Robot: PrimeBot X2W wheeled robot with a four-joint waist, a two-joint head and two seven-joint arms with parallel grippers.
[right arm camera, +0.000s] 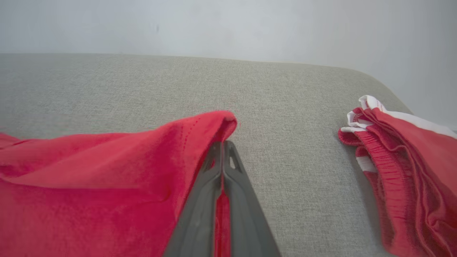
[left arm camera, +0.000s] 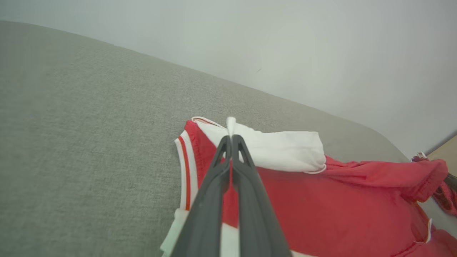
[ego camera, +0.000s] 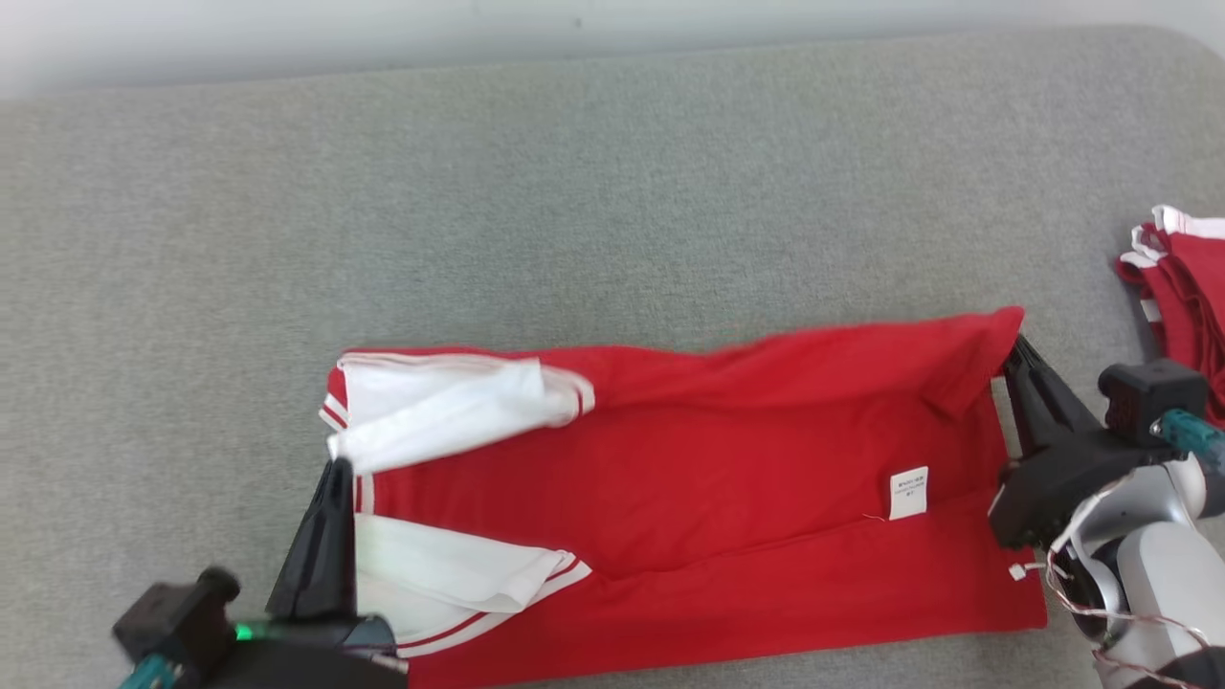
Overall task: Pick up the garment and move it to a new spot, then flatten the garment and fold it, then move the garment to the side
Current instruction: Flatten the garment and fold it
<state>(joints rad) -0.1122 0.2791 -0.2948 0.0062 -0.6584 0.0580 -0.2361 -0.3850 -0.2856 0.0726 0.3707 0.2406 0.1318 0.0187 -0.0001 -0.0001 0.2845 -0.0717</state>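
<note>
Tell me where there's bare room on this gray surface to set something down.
Widest: the gray surface between the red shirt and the wall. Also free left of its white sleeves. Crowded at right, between the shirt, right gripper and pile of red garments.

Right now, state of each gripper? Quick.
Left gripper: closed, pinching the shirt at the sleeve end.
Right gripper: closed, pinching the shirt at its red bottom corner.
</note>
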